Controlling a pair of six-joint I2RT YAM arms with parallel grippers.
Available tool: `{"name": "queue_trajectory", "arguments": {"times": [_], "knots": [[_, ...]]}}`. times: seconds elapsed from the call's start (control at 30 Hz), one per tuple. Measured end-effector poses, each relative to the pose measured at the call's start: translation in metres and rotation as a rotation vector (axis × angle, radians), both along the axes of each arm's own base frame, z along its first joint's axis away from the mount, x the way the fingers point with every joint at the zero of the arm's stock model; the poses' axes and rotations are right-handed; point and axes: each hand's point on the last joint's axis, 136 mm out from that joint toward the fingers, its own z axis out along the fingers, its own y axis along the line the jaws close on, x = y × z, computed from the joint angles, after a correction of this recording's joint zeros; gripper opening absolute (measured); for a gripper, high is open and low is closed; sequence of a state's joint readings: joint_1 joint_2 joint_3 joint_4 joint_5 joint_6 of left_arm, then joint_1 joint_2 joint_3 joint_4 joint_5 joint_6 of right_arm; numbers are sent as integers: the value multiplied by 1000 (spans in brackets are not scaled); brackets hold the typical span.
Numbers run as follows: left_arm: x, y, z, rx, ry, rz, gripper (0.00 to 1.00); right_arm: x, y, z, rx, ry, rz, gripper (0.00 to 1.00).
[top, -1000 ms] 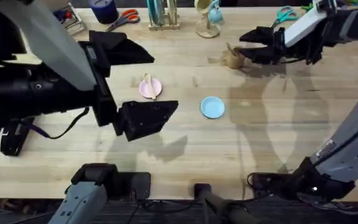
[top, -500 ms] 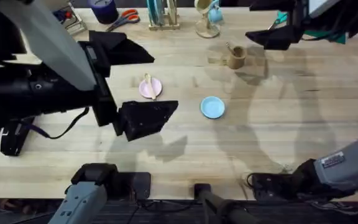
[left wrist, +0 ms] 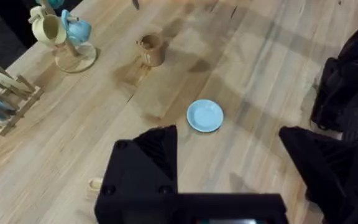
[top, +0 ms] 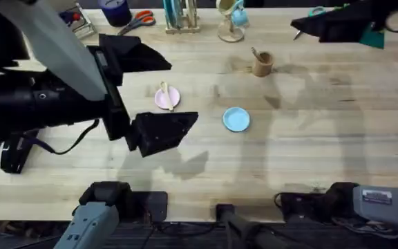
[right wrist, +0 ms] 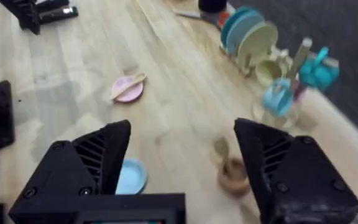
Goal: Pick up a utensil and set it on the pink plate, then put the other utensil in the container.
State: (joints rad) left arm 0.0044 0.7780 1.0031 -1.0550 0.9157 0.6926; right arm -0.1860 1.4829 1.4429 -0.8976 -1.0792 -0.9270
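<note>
Since a second ago the right claw (top: 302,29) has pulled up and away from the container (top: 261,64), out to the far right corner of the desk (top: 309,138); it was right beside the cup then and is now well apart from it. Its jaws stand wide and released, gripping nothing. The fork (top: 256,54) stands in the container, handle leaning out over the rim.

Left claw (top: 185,123) has not shifted: it hangs over the desk with jaws spread and nothing between them. The pink plate (top: 167,99) lies just beyond it, with the spoon (top: 164,93) resting across the plate. A light blue plate (top: 236,119) sits to the right of that claw, between it and the container.

From the right wrist, the container (right wrist: 234,176) sits low between that claw's two fingers (right wrist: 89,168), and the pink plate (right wrist: 127,91) with the spoon (right wrist: 129,84) shows farther off. From the left wrist, the blue plate (left wrist: 204,116) and the container (left wrist: 151,50) lie ahead of the claw (left wrist: 235,155).
</note>
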Motion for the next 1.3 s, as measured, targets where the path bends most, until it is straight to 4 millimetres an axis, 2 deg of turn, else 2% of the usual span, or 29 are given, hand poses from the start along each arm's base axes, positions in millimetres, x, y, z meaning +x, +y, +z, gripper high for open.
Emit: {"name": "queue_trajectory", "arguments": {"times": [0.13,0.33,0.67,1.07,1.3], "knots": [[0,0,0,0,0,0,991,-31,-4,9,-63,81,-89,996],[0,0,0,0,0,0,991,-80,-10,11,-152,195,-192,996],[0,0,0,0,0,0,991,-144,-33,-11,-340,397,-369,995],[0,0,0,0,0,0,991,-174,-52,-24,-465,476,-451,995],[0,0,0,0,0,0,991,-176,-55,-26,-484,488,-460,996]]}}
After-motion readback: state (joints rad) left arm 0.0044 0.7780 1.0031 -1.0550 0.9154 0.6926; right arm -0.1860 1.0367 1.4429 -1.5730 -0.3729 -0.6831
